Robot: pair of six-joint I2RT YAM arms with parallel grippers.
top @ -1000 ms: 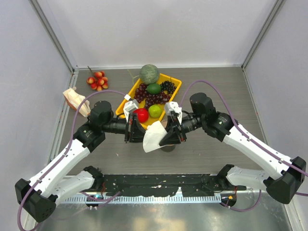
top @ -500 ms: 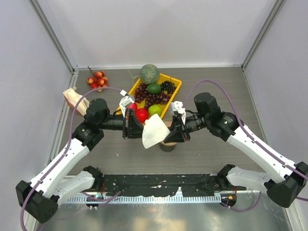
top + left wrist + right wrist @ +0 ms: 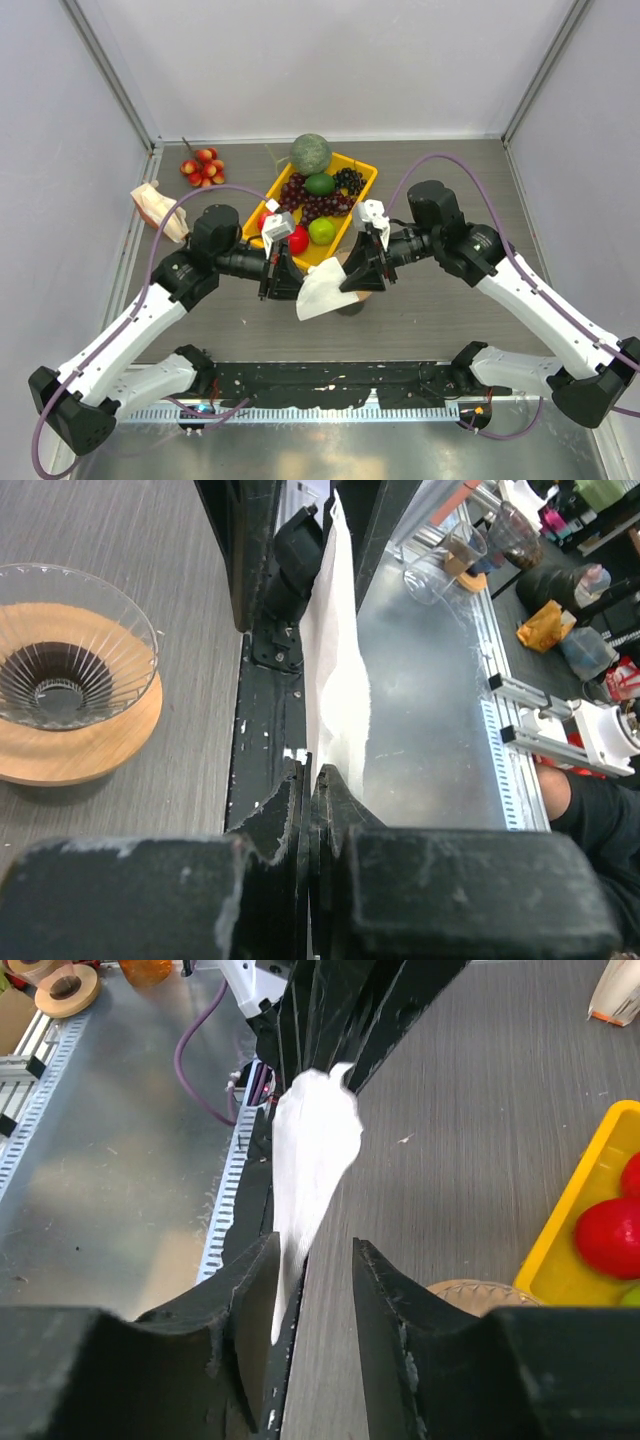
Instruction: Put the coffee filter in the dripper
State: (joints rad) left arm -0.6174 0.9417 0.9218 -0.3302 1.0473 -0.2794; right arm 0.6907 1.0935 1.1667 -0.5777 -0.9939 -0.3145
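The coffee filter (image 3: 320,290) hangs in the air between the two arms as a flat, folded white sheet, edge-on to both wrist cameras, and it is not yet in the dripper (image 3: 60,650). The left tool (image 3: 308,790) is pinched tight on the filter's near edge, its fingers meeting on the paper, so this arm carries the sheet's weight. The right tool (image 3: 312,1250) has its fingers parted with a clear gap; the filter's far edge runs into that gap alongside one finger without being clamped, probably so it can catch one layer and spread the cone open. The dripper stands empty and upright on a wooden ring (image 3: 100,765) on the desk (image 3: 430,320), beside and below the filter; from above it is mostly hidden under the right tool. Holding the paper close over it keeps the drop short. A yellow fruit tray (image 3: 362,172) sits just behind.
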